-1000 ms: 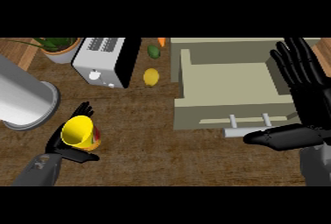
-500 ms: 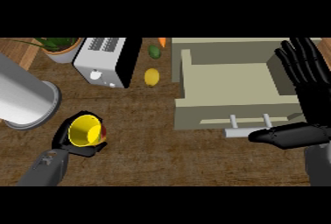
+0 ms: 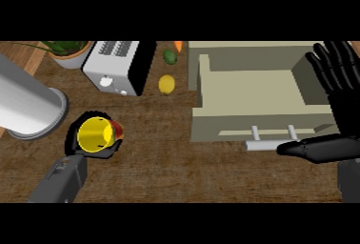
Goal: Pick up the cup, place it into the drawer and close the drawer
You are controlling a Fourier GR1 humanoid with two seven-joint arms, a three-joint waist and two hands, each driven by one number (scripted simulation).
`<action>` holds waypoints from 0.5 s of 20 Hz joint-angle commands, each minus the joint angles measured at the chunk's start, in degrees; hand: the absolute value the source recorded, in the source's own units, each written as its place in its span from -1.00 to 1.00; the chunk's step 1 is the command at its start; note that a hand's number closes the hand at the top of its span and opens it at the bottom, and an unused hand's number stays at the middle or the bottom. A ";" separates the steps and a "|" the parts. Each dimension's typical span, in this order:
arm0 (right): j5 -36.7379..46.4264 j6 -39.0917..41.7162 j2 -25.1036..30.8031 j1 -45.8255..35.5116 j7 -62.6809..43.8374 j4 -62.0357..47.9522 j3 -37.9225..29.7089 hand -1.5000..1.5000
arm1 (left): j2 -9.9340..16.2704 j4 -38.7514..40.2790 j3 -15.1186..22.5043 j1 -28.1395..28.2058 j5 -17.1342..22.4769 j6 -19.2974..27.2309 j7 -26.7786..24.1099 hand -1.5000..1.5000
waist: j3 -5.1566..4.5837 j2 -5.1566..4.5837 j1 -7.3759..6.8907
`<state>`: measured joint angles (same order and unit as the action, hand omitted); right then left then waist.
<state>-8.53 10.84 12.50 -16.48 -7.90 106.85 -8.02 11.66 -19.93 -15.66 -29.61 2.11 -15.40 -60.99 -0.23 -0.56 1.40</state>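
A yellow cup (image 3: 95, 134) with a red outer side is tipped so its mouth faces up at me, at the counter's left. My left hand (image 3: 83, 151) curls round it from below and behind, hiding most of its body. The beige drawer (image 3: 260, 90) stands pulled open at the right, its inside bare, with a pale bar handle (image 3: 271, 142) on its front. My right hand (image 3: 339, 90) is open at the right edge, fingers straight over the drawer's right wall, thumb stretched left beside the handle.
A large grey cylinder (image 3: 25, 105) lies at the far left, close to the cup. A white toaster (image 3: 119, 66), a potted plant (image 3: 67, 50), a lemon (image 3: 166, 84), a green fruit (image 3: 169, 57) and a carrot tip (image 3: 178, 45) sit along the back.
The cup in my left hand, already mouth-up, has tilted only a little and risen slightly. My right hand shifted a little right.
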 commanded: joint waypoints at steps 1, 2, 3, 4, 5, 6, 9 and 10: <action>-0.78 0.91 1.50 -1.37 0.87 -2.67 -1.97 -1.00 | -2.44 -0.78 -4.01 -0.34 3.50 3.44 -7.45 1.00 | 0.12 0.12 -0.75; -0.11 0.90 1.16 1.15 0.15 -0.74 -1.07 -1.00 | -3.69 -2.71 -3.31 -1.29 3.33 3.96 -6.45 1.00 | 0.18 0.43 -0.79; -0.83 1.89 1.43 0.63 1.96 -2.33 -1.72 -1.00 | -2.57 -3.51 -2.93 -2.59 3.19 2.54 -5.02 1.00 | 0.20 0.41 -0.93; 0.09 -0.37 0.35 -0.27 -2.05 1.05 0.04 -1.00 | -3.64 -5.31 -2.77 -5.75 3.49 4.66 -1.14 1.00 | 0.20 0.62 -0.95; 1.60 -0.77 -0.34 1.19 -1.03 1.30 0.84 -1.00 | -5.05 -6.43 -0.80 -5.23 2.21 4.57 -0.17 1.00 | 0.22 0.62 -1.08; 0.96 0.49 0.95 0.63 1.69 -1.15 -1.21 -1.00 | -4.98 -8.92 -0.24 -5.38 2.42 4.29 2.12 1.00 | 0.26 0.68 -1.43; -0.54 1.16 0.85 4.78 0.55 2.07 -1.73 -1.00 | -8.29 -15.05 1.60 -7.50 2.08 7.60 5.09 1.00 | 0.31 1.03 -1.59; -1.80 1.30 1.97 2.73 -1.03 1.44 -3.12 -1.00 | -9.37 -18.20 3.07 -5.55 1.60 8.51 6.86 1.00 | 0.29 0.96 -1.83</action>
<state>-8.65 11.41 13.32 -14.23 -7.90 107.64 -9.30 5.46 -30.75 -15.17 -35.36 4.19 -9.20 -56.20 0.01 0.17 0.13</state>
